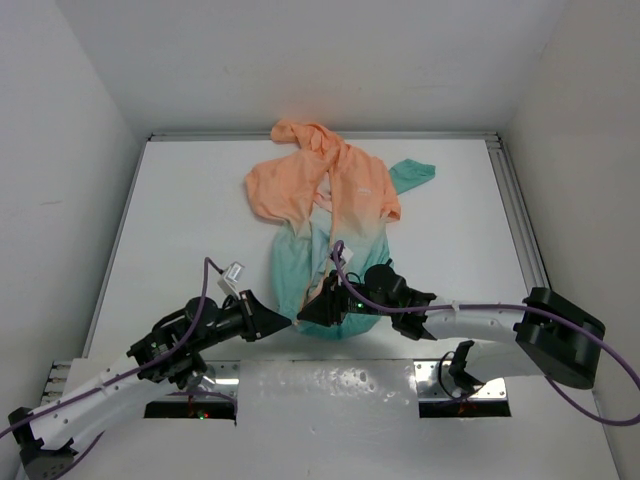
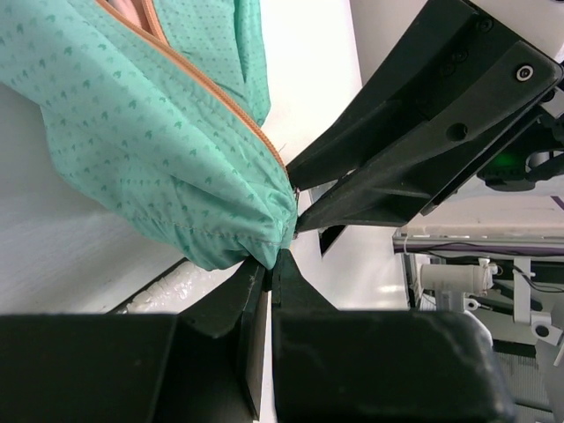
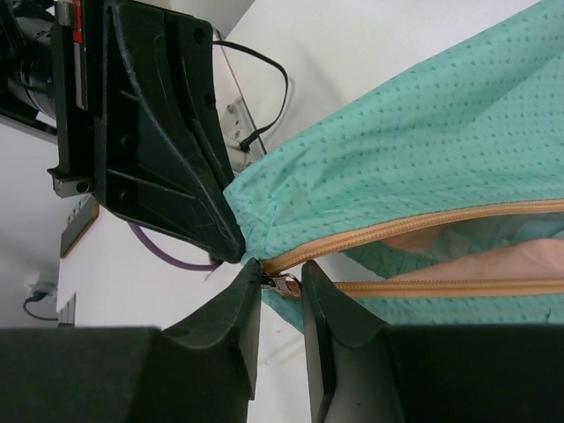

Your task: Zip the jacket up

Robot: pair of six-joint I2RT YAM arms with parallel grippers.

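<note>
Table (image 1: 190,210) white | walls (image 1: 300,60) white, three sides | jacket (image 1: 350,205) lying mid-table

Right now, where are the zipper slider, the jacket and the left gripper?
zipper slider (image 3: 284,282): right wrist view, its small metal body.
jacket (image 3: 423,132): right wrist view, teal fabric near the hem.
left gripper (image 2: 271,263): left wrist view, midway between its shut fingertips.

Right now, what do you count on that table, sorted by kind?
Jacket: 1
Grippers: 2, the left gripper and the right gripper
Total: 3
</note>
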